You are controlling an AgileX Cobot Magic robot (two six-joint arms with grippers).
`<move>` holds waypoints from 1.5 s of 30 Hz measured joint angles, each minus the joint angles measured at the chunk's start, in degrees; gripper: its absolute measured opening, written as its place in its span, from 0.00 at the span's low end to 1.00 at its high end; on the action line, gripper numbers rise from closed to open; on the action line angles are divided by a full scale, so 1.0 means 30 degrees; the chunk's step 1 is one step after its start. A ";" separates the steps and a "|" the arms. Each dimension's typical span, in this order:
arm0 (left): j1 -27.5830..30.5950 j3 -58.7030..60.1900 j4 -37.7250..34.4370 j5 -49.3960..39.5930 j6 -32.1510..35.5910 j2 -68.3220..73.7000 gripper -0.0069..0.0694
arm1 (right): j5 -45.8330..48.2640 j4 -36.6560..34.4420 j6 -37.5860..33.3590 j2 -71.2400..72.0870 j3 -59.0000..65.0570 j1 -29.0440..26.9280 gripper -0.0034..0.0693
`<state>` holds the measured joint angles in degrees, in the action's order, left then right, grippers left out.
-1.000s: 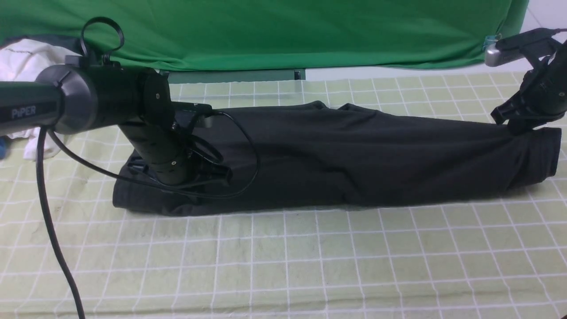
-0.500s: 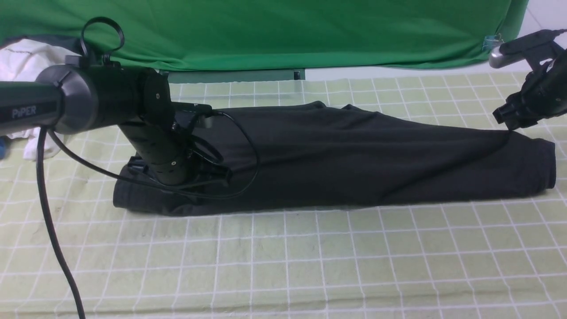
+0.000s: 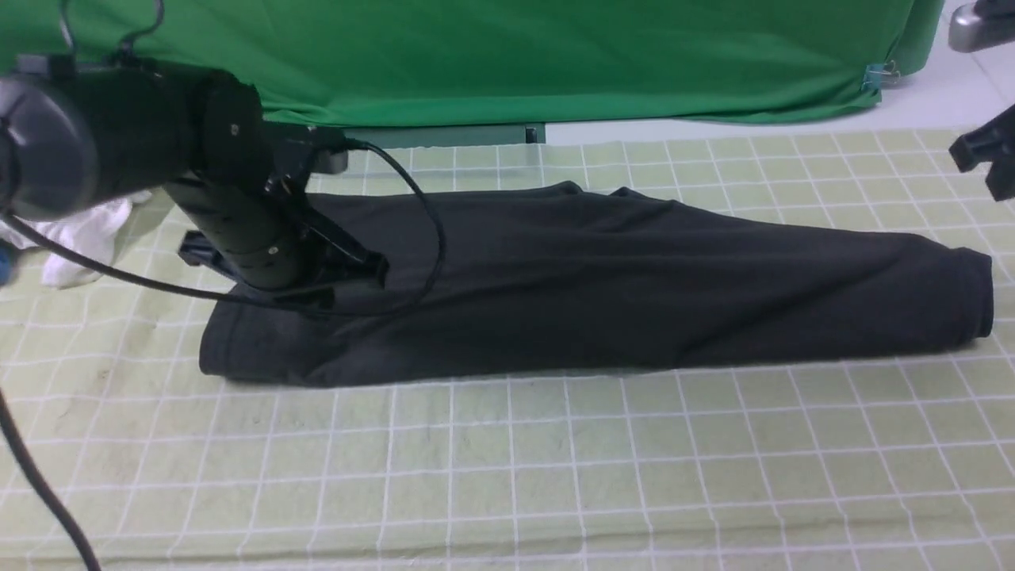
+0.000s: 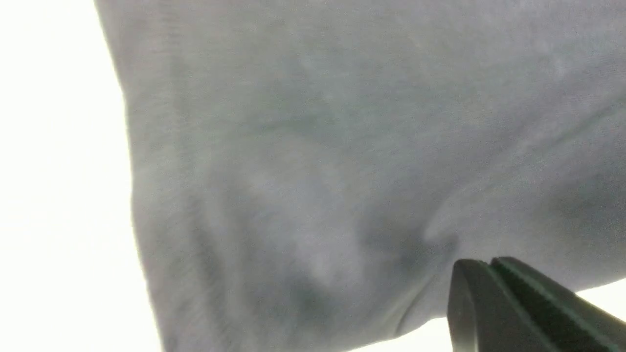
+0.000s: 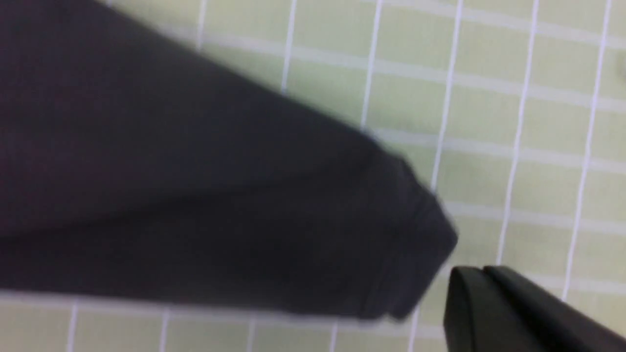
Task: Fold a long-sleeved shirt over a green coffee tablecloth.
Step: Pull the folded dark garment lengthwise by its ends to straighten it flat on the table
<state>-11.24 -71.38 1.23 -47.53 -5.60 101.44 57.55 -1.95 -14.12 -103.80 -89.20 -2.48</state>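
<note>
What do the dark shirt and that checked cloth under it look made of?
Shirt: soft matte knit, maybe cotton or fleece; it slumps in loose folds, with a ribbed cuff. Tablecloth: thin matte woven fabric, pale green with white grid lines; light wrinkles suggest cotton or a blend.

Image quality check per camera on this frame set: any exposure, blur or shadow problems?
Front view: even light, mostly sharp, only a soft shadow under the long-sleeved shirt on the green coffee tablecloth. Left wrist view: overexposed, the background is blown out to white and the dark shirt washes out to grey. Right wrist view: blurred, the shirt's end and the grid lines are smeared.
</note>
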 joint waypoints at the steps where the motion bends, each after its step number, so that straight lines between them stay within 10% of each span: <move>1: 0.0485 0.0000 0.0084 -0.0744 -0.0416 -0.0055 0.11 | 0.0732 0.0000 -0.0157 0.0000 0.0000 0.0000 0.05; 13: 0.4010 0.0023 -0.1565 -0.2552 0.2511 -0.0037 0.17 | 0.1125 -0.2054 -0.1460 -0.0017 0.0422 0.0000 0.04; 23: 0.4049 0.0023 -0.1586 -0.0604 0.2575 0.0142 0.80 | 0.0942 -0.2970 -0.1946 -0.0017 0.0422 0.0000 0.04; 29: 0.4069 0.0023 -0.2071 -0.0652 0.2575 0.1673 0.98 | 0.0752 -0.2989 -0.2307 -0.0017 0.0422 0.0000 0.05; 34: 0.4086 0.0023 -0.2412 -0.1053 0.2575 0.2720 0.89 | 0.0711 -0.2989 -0.2464 -0.0017 0.0422 0.0000 0.06; 41: 0.4069 -0.0115 -0.2901 -0.1790 0.3580 0.3103 0.23 | 0.1155 -0.3009 -0.2666 -0.0017 0.0422 -0.0137 0.07; 45: 0.4032 -0.0130 -0.2158 -0.2095 0.3563 0.2908 0.17 | 0.2298 -0.3014 -0.2591 -0.0017 0.0422 -0.0785 0.11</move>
<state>0.85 -71.77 -5.24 -53.81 5.09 110.17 64.45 -10.99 -21.90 -103.85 -87.93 -4.83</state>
